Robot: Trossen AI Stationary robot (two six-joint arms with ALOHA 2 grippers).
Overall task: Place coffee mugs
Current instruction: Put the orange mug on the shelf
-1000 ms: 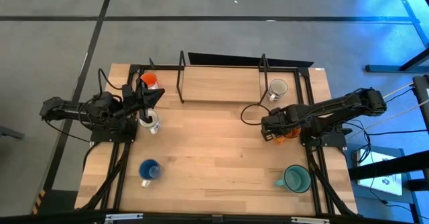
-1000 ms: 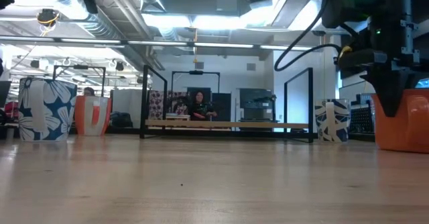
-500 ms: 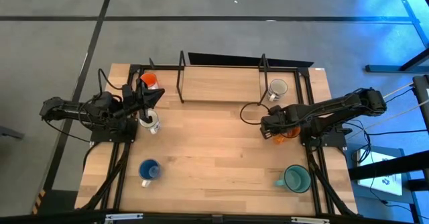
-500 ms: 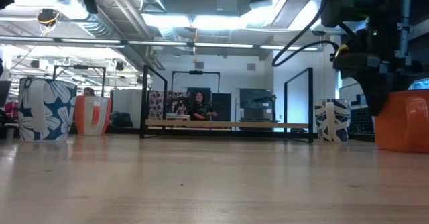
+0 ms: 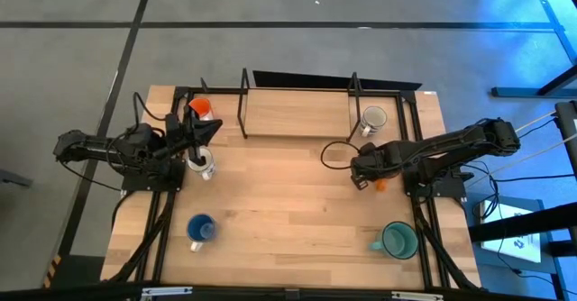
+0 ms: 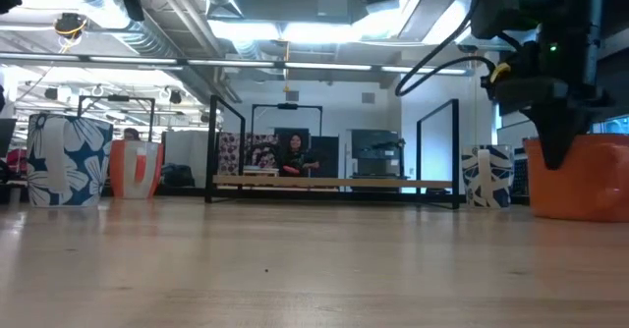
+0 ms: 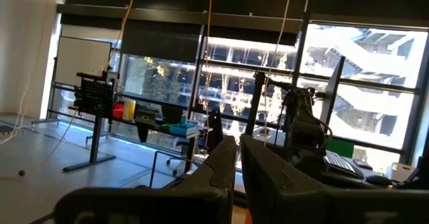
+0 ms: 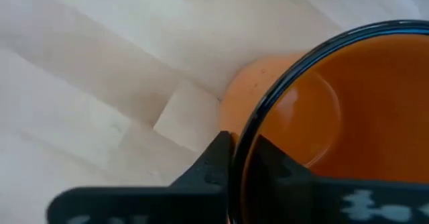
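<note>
My right gripper [image 5: 363,175] stands over the orange mug [image 6: 582,176] at the table's right middle and is shut on its rim; in the high view only a sliver of the mug [image 5: 380,185] shows. My left gripper [image 5: 209,130] waits shut and empty at the far left, above a white patterned mug [image 5: 206,164] and near the orange-red mug [image 5: 200,109]. On their bases stand a blue mug [image 5: 200,229] near left, a teal mug [image 5: 398,240] near right and a white-grey mug [image 5: 372,118] far right. My right gripper pinches the orange mug's rim [image 8: 249,131] from above, pointing down, with one finger [image 8: 271,158] inside the cup and the other finger [image 8: 216,158] outside. The mug stays upright below the fingers; whether its base is clear of the table cannot be told.
A black metal frame with upright posts [image 5: 242,112] stands around a wooden board [image 5: 297,112] at the far edge. Cables run beside both arm bases. Bare wood [image 5: 288,193] lies between the arms. A person [image 6: 293,156] sits in the room beyond the table.
My right gripper has moved a little toward the table's left, still shut on the orange mug, and the mug has come along with it, staying upright.
</note>
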